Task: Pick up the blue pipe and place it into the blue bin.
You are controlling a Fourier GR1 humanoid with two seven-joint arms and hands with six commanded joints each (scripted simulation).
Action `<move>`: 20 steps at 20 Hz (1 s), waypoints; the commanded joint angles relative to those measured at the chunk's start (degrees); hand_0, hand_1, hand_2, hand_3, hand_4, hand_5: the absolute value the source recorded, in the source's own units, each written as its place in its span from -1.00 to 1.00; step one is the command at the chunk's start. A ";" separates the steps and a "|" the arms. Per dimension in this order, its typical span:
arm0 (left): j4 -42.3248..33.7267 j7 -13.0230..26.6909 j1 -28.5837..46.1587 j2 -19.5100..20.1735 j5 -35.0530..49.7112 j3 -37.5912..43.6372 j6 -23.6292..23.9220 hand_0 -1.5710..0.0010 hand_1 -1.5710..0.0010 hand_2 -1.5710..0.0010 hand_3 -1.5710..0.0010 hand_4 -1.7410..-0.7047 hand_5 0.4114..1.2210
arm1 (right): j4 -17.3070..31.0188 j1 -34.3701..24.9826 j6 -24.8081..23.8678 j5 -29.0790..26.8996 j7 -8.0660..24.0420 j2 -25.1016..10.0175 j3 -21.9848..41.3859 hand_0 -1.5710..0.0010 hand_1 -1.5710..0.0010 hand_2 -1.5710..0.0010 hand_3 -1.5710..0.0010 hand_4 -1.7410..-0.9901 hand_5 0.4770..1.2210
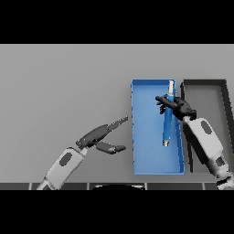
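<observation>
The right robot hand (179, 107) has its fingers curled round the blue pipe (167, 123), gripping it near its upper end over the blue bin (141, 155). The pipe runs lengthwise along the bin's right side. The left robot hand (101, 137) rests on the table (59, 91), fingers straight, thumb spread apart.

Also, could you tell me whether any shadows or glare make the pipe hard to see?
Head view: lighting is flat, no glare; the blue pipe blends somewhat into the blue bin, though its pale ends stand out; the right hand covers its upper part.
</observation>
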 commanded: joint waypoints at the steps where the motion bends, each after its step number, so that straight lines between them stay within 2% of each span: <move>1: -0.25 0.22 -0.12 0.24 0.28 0.32 0.01 1.00 1.00 1.00 1.00 0.76 -0.84 | -0.34 -0.95 -0.81 -3.47 0.02 -1.99 3.18 0.24 0.28 0.30 0.58 0.17 0.89; 3: -0.44 0.28 0.25 0.21 0.32 0.22 0.16 1.00 1.00 1.00 1.00 0.76 -0.84 | -3.88 -1.24 2.12 -2.55 0.03 -4.42 6.13 0.51 0.54 0.56 0.73 0.35 0.65; 5: -0.23 0.58 0.34 0.12 0.23 -0.03 0.06 1.00 1.00 1.00 1.00 0.76 -0.84 | -6.04 -1.83 3.89 1.11 0.03 -6.63 9.45 0.69 0.70 0.72 0.83 0.43 0.41; 9: -0.11 0.14 0.56 0.30 -0.15 -0.05 0.22 1.00 1.00 1.00 1.00 0.76 -0.85 | -6.78 -2.61 4.50 1.85 0.03 -8.09 11.83 0.84 0.88 0.88 0.93 0.47 0.08; 14: -0.94 0.28 1.17 -0.61 -0.69 -0.87 0.98 1.00 1.00 1.00 1.00 0.76 -0.85 | -5.77 -3.16 2.88 3.12 -0.76 -7.54 12.45 0.95 0.96 0.96 0.98 0.49 -0.15; 16: -0.89 0.68 0.91 -0.08 -0.89 -0.60 0.99 1.00 1.00 1.00 1.00 0.77 -0.86 | -6.09 -2.89 2.87 2.63 -1.57 -7.41 12.09 0.97 0.97 0.98 0.99 0.50 -0.18; 18: -2.22 1.48 0.04 0.28 0.33 0.09 0.67 1.00 1.00 1.00 1.00 0.77 -0.85 | -7.35 -2.89 3.10 3.45 -1.02 -8.58 12.59 0.97 0.98 0.98 0.99 0.48 -0.21; 20: -3.57 2.45 0.33 0.58 0.82 -0.14 0.50 1.00 1.00 1.00 1.00 0.77 -0.85 | -7.30 -2.82 2.91 2.94 -1.14 -7.84 12.51 0.97 0.98 0.98 0.99 0.48 -0.22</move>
